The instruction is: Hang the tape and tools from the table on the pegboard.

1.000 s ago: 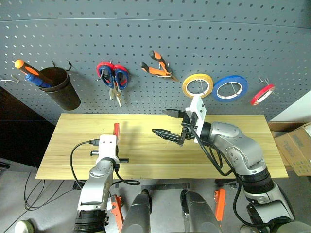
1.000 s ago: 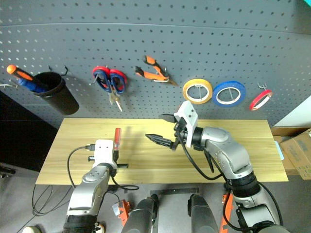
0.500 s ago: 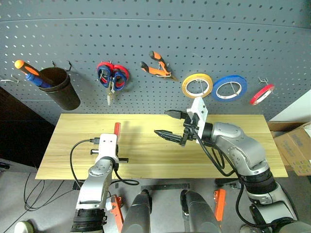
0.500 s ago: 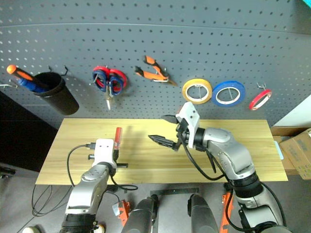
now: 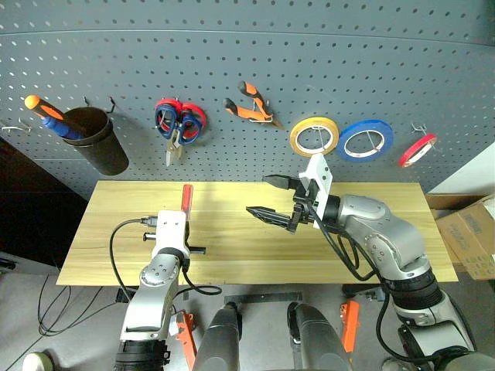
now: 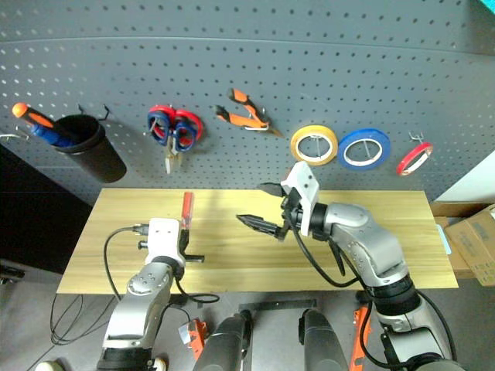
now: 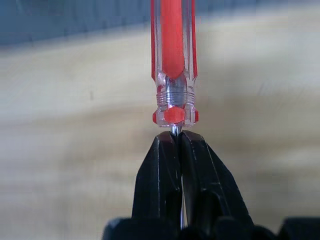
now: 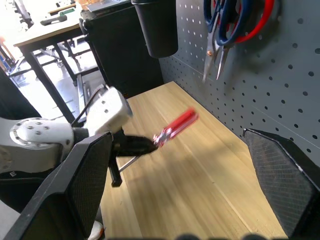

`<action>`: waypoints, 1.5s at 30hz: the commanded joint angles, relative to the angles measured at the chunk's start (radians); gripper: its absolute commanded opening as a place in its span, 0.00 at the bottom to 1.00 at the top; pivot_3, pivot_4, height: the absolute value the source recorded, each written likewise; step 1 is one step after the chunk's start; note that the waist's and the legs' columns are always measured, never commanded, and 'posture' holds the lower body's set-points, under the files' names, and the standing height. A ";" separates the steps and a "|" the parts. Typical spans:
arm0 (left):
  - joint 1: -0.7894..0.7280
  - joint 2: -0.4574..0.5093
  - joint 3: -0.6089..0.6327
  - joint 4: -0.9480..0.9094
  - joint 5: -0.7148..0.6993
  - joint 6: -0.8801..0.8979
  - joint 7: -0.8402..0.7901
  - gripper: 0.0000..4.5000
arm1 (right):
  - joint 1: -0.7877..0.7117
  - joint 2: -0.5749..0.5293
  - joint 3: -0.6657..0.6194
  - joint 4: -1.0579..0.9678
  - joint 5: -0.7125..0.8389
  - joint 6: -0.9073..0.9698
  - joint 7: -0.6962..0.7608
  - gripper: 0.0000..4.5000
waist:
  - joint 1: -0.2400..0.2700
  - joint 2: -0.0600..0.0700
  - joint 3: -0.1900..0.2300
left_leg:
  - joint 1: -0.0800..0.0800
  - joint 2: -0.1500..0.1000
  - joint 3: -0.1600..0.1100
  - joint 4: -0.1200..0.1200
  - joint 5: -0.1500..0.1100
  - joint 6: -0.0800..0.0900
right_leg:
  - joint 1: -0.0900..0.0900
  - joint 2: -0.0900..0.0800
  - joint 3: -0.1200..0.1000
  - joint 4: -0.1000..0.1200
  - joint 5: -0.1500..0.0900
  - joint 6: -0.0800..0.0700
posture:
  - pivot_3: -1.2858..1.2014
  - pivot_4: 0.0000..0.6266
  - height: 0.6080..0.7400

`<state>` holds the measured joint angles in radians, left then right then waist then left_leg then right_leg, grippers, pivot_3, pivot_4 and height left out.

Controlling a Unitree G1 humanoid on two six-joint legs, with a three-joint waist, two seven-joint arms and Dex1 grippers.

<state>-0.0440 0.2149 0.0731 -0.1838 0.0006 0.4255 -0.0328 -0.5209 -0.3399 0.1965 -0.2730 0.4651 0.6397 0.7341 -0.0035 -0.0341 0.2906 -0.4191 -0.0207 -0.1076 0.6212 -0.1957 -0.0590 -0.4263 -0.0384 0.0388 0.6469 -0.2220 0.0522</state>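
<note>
My left gripper [image 7: 177, 136] is shut on the bare metal shaft of the slim red-handled screwdriver [image 5: 186, 198], which it holds just above the table [image 5: 232, 251] with the handle toward the pegboard [image 5: 255, 54]. My right gripper [image 5: 268, 198] hangs open and empty over the middle of the table, pointing left. On the pegboard hang the blue-handled scissors [image 5: 167, 120], overlapping red-handled scissors [image 5: 193, 120], then the orange-and-black pliers [image 5: 251, 107] and, far right, the thin red tape [image 5: 418, 150].
A black cup [image 5: 97, 141] hangs at the pegboard's left with an orange-handled tool and a blue-handled one [image 5: 43, 114] in it. A yellow roll [image 5: 314, 136] and a larger blue roll [image 5: 366, 140] hang between pliers and red tape. Cardboard boxes [image 5: 470, 236] stand right of the table.
My left gripper has risen a little with the screwdriver, whose handle now sits nearer level. The hanging scissors have swung to the left. The right arm has stayed put.
</note>
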 commanded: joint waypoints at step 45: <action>-0.191 -0.022 0.250 -0.138 -0.103 -0.406 0.083 0.01 | -0.189 0.106 -0.197 -0.094 0.319 0.107 -0.157 1.00 | 0.027 -0.001 -0.099 | 0.005 0.000 0.001 0.007 0.001 0.002 | 0.007 0.007 0.000 -0.001 0.007 -0.001 | 0.56 0.15 1.00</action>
<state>-0.1965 0.1700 0.3062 -0.3163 -0.0956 0.0406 0.0534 -0.6814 -0.2416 0.0214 -0.3461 0.7616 0.7554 0.5853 0.0232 -0.0348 0.1918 -0.4143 -0.0209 -0.1064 0.6287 -0.1941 -0.0570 -0.4193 -0.0318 0.0392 0.6465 -0.2152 0.0515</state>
